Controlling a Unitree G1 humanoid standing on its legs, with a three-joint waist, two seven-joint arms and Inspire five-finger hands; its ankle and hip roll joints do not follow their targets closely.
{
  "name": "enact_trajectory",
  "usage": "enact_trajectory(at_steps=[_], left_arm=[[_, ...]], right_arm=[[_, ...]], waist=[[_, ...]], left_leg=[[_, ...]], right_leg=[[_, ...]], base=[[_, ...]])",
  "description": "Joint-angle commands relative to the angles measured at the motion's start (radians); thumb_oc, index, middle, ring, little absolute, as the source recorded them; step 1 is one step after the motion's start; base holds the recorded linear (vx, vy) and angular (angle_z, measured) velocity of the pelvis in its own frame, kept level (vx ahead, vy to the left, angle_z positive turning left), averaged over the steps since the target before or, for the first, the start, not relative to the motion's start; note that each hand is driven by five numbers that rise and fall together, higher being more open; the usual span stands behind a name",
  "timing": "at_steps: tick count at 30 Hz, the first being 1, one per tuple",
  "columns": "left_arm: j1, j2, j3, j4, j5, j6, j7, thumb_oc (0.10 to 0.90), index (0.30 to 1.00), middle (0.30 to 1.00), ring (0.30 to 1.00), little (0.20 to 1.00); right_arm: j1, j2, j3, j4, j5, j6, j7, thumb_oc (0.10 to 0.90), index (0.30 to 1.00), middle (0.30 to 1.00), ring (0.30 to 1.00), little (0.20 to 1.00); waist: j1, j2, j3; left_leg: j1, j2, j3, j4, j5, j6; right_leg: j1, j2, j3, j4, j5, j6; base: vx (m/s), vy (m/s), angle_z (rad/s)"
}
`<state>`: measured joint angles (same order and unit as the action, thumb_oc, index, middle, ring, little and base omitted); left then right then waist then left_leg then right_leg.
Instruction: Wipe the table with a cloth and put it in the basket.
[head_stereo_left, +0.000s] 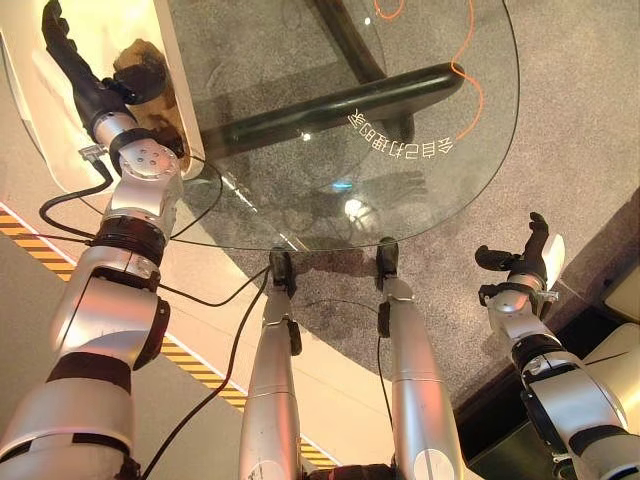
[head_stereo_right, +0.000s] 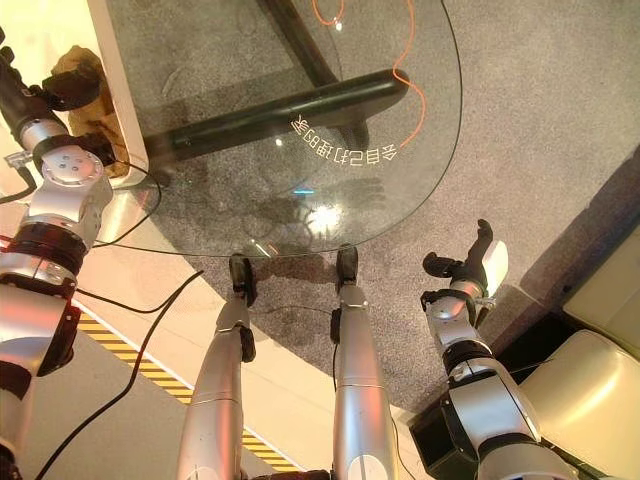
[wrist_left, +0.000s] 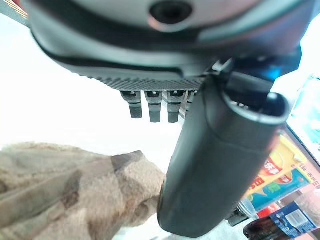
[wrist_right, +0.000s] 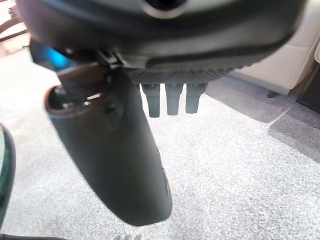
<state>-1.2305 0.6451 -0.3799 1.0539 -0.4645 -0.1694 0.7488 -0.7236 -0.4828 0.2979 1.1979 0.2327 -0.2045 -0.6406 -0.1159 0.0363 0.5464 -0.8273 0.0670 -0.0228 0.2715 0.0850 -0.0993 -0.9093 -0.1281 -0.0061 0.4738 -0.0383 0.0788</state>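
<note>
A brown crumpled cloth (head_stereo_left: 142, 68) lies on the white inside of a pale-walled container (head_stereo_left: 182, 95) beside the glass table's left edge. My left hand (head_stereo_left: 68, 52) is stretched over that white surface just left of the cloth, fingers straight and open. In the left wrist view the cloth (wrist_left: 75, 192) rests past the thumb (wrist_left: 220, 160), free of the hand. My right hand (head_stereo_left: 522, 262) hangs open over the grey carpet to the right of the table, holding nothing.
The round glass table (head_stereo_left: 460, 140) has a black bar (head_stereo_left: 330, 105) showing beneath it and an orange line printed on the glass. Yellow-black tape (head_stereo_left: 190, 360) marks the floor at left. A cream seat (head_stereo_right: 590, 390) stands at lower right. Colourful packets (wrist_left: 280, 185) lie near the container.
</note>
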Motion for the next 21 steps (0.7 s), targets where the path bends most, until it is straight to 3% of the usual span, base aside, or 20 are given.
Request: enact_trajectory(at_steps=[1, 4, 8, 12, 14, 21], left_arm=[[-0.096, 0.117, 0.037, 0.022, 0.027, -0.052, 0.055, 0.800, 0.900, 0.900, 0.900, 0.900], [-0.098, 0.119, 0.039, 0.013, 0.020, -0.067, 0.074, 0.800, 0.900, 0.900, 0.900, 0.900], [-0.091, 0.119, 0.036, -0.062, 0.044, -0.154, 0.104, 0.800, 0.900, 0.900, 0.900, 0.900], [-0.073, 0.130, 0.054, -0.128, 0.023, -0.198, 0.109, 0.800, 0.900, 0.900, 0.900, 0.900], [-0.047, 0.144, 0.080, -0.162, 0.010, -0.233, 0.109, 0.800, 0.900, 0.900, 0.900, 0.900], [0.006, 0.204, 0.129, -0.216, 0.011, -0.264, 0.082, 0.800, 0.900, 0.900, 0.900, 0.900]], right_arm=[[0.063, -0.043, 0.004, -0.015, -0.011, -0.021, -0.052, 0.800, 0.900, 0.900, 0.900, 0.900], [0.065, -0.040, 0.006, -0.018, -0.009, -0.021, -0.051, 0.800, 0.900, 0.900, 0.900, 0.900], [0.090, -0.019, 0.017, -0.029, -0.020, -0.019, -0.042, 0.800, 0.900, 0.900, 0.900, 0.900], [0.117, -0.003, 0.010, -0.033, -0.015, -0.010, -0.028, 0.800, 0.900, 0.900, 0.900, 0.900], [0.135, 0.006, -0.002, -0.024, -0.019, -0.012, -0.018, 0.800, 0.900, 0.900, 0.900, 0.900], [0.184, -0.014, -0.045, 0.001, -0.016, -0.024, 0.031, 0.800, 0.900, 0.900, 0.900, 0.900]], waist=[[0.008, -0.021, -0.026], [0.008, -0.021, -0.026], [0.012, -0.022, -0.026], [0.017, -0.020, -0.026], [0.023, -0.016, -0.026], [0.034, -0.001, -0.026]], left_leg=[[0.027, -0.099, 0.039, 0.055, -0.090, 0.076], [0.026, -0.100, 0.039, 0.048, -0.080, 0.077], [0.070, -0.096, 0.036, 0.037, -0.090, 0.078], [0.119, -0.096, 0.038, 0.005, -0.076, 0.079], [0.173, -0.095, 0.042, -0.027, -0.067, 0.075], [0.333, -0.080, 0.042, -0.104, -0.052, 0.058]], right_leg=[[0.044, 0.123, -0.008, -0.118, 0.045, -0.027], [0.040, 0.124, -0.006, -0.122, 0.054, -0.028], [0.076, 0.134, 0.001, -0.113, 0.042, -0.028], [0.119, 0.133, -0.002, -0.130, 0.056, -0.021], [0.174, 0.127, -0.011, -0.154, 0.059, -0.016], [0.338, 0.111, -0.021, -0.213, 0.051, -0.004]], base=[[0.00, 0.000, 0.00], [-0.02, -0.020, 0.00], [-0.03, -0.075, 0.02], [-0.04, -0.085, 0.04], [-0.04, -0.081, 0.00], [-0.04, -0.080, -0.05]])
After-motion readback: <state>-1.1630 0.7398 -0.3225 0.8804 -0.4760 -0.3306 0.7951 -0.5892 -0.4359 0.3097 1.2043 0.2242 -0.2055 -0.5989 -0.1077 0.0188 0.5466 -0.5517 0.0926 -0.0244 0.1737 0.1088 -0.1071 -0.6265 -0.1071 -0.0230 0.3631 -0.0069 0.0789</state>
